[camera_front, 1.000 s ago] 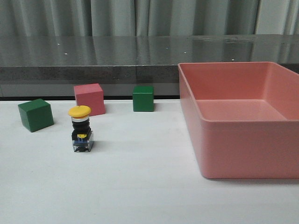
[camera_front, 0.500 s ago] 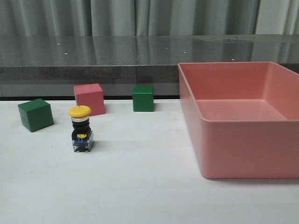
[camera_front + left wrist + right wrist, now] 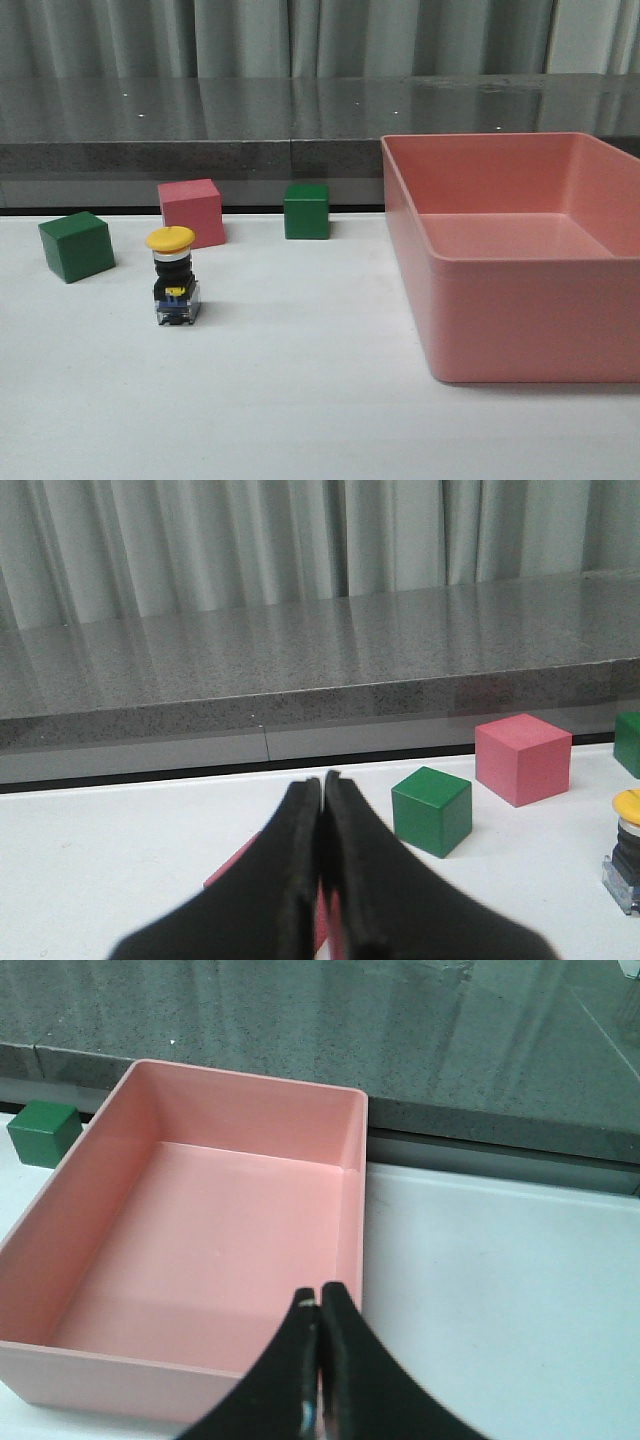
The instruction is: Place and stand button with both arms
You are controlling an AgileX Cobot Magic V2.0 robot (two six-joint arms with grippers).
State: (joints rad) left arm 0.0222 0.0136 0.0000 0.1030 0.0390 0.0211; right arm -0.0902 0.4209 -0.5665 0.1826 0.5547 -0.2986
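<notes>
Neither arm shows in the front view, so each tool appears only in its own wrist camera, cut off by the frame edge. The left tool (image 3: pixel 322 790) has its two black fingers pressed together with nothing between them, and behind them a pink shape (image 3: pixel 238 865) is mostly hidden, too little showing to say what it is. The right tool (image 3: pixel 319 1305) is likewise closed on nothing, hanging over the near wall of the pink bin (image 3: pixel 352 1190). The button (image 3: pixel 174 276) stands upright on the white tabletop (image 3: pixel 300 400), yellow cap up and clear square base down, in front of the pink cube (image 3: pixel 192 212) and apart from it, well to the left of the bin. In the left wrist view the button is clipped by the frame edge, only part of its cap and base visible. Counted in the front view: one button, one pink cube, one bin and two green cubes, one at the far left (image 3: pixel 76 246) and one further back near the bin (image 3: pixel 306 211).
</notes>
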